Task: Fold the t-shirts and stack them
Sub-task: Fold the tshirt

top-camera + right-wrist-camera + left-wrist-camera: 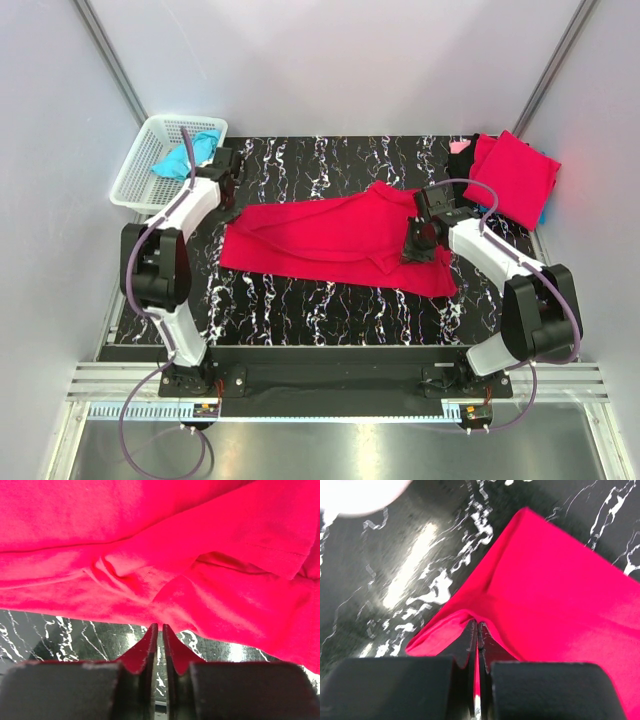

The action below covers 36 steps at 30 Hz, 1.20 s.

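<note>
The red t-shirt [340, 240] is soft, light and floppy, so its corners are best to grab. It lies across the middle of the table [300, 305]. At its near right edge, the right gripper [157, 627] has its fingers nearly together. I cannot tell if cloth is inside. Farther left, the left gripper [476, 625] is above the shirt's corner.

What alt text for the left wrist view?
The left gripper, jaws closed, is above a folded corner of a crimson red cloth t-shirt that spreads to the right over a black marble-pattern table with white veins.
</note>
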{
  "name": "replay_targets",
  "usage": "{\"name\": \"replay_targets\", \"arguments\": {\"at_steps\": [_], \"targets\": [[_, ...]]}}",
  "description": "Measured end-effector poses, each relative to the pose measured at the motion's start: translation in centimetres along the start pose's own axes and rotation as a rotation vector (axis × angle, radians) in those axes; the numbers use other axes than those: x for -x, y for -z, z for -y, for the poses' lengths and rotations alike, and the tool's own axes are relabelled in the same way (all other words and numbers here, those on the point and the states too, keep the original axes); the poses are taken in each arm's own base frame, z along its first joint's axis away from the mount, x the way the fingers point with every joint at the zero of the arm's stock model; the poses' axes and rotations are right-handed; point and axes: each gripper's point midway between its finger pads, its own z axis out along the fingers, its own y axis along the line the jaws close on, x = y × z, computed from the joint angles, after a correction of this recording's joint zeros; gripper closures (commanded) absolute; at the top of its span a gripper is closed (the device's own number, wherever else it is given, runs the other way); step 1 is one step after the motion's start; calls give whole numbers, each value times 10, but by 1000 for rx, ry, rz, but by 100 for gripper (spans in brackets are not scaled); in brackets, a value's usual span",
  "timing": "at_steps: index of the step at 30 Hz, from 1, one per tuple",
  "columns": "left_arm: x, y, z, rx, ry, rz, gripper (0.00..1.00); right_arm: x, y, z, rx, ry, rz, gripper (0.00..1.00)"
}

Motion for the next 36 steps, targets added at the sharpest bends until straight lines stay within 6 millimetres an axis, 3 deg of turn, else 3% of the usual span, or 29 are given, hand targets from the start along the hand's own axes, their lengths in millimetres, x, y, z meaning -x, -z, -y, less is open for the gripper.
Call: {"name": "replay_targets", "arguments": {"at_steps": [3, 10, 16, 20, 23, 24, 26, 31, 36], "targets": [[2, -15, 9, 6, -9, -19, 100, 8, 6, -4, 5, 5, 21, 77], [-6, -56, 23, 30, -33, -80, 100, 24, 22, -11, 14, 21, 73, 73], [-2, -59, 8, 98, 46, -61, 100, 22, 25, -10, 8, 29, 66, 73], [-9, -53, -17, 173, 104, -52, 100, 21, 25, -9, 5, 30, 62, 73], [-14, -48, -26, 202, 107, -61, 85, 21, 25, -9, 5, 30, 61, 74], [-13, -48, -26, 201, 105, -60, 70, 21, 26, -9, 6, 29, 62, 74], [-13, -48, -27, 201, 98, -61, 55, 21, 27, -10, 7, 29, 64, 74], [-17, -42, -32, 187, 92, -55, 42, 20, 31, -10, 11, 30, 69, 73], [-9, -12, -36, 113, 98, 6, 34, 16, 30, -7, 8, 29, 58, 73]]}}
